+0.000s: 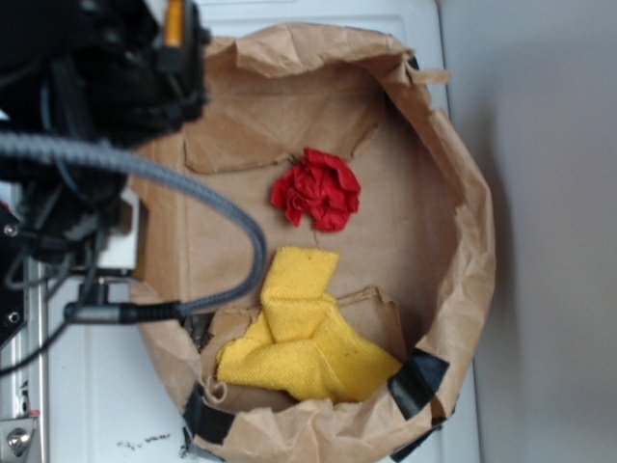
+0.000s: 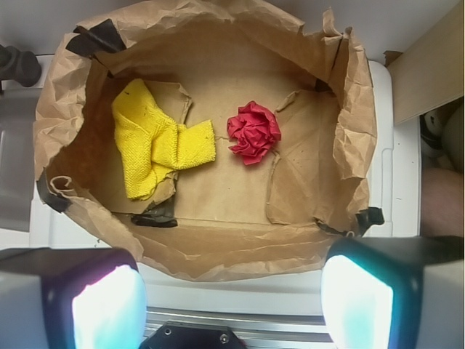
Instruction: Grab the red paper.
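The red paper (image 1: 317,189) (image 2: 253,131) is a small crumpled wad lying on the floor of the brown paper bag (image 1: 461,193) (image 2: 218,258), near its middle. Beside it lies a larger yellow cloth (image 1: 304,333) (image 2: 156,142), apart from the wad. My gripper (image 2: 232,302) hangs high above the bag's near rim, well short of the red paper. Its jaws stand wide apart and hold nothing. In the exterior view only the black arm body (image 1: 96,77) shows at the upper left, with the fingers hidden.
The bag's crumpled walls stand up all round the wad, with black tape (image 1: 419,378) (image 2: 94,38) at the corners. A grey cable (image 1: 193,193) arcs over the bag's left side. The bag sits on a white surface (image 1: 106,405).
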Robot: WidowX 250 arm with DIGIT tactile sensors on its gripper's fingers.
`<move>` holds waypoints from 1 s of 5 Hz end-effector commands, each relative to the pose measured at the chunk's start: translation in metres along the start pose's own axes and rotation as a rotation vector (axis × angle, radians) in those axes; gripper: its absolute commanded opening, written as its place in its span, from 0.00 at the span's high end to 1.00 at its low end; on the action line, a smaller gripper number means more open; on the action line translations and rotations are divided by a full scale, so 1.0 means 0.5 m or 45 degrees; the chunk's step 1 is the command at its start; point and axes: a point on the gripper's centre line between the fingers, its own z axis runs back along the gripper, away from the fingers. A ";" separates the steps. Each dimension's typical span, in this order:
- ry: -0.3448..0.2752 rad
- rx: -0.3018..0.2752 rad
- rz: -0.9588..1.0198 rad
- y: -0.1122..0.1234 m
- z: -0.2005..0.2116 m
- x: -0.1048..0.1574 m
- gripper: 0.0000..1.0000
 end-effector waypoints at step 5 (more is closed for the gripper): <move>0.080 0.101 0.074 0.032 -0.289 0.149 0.00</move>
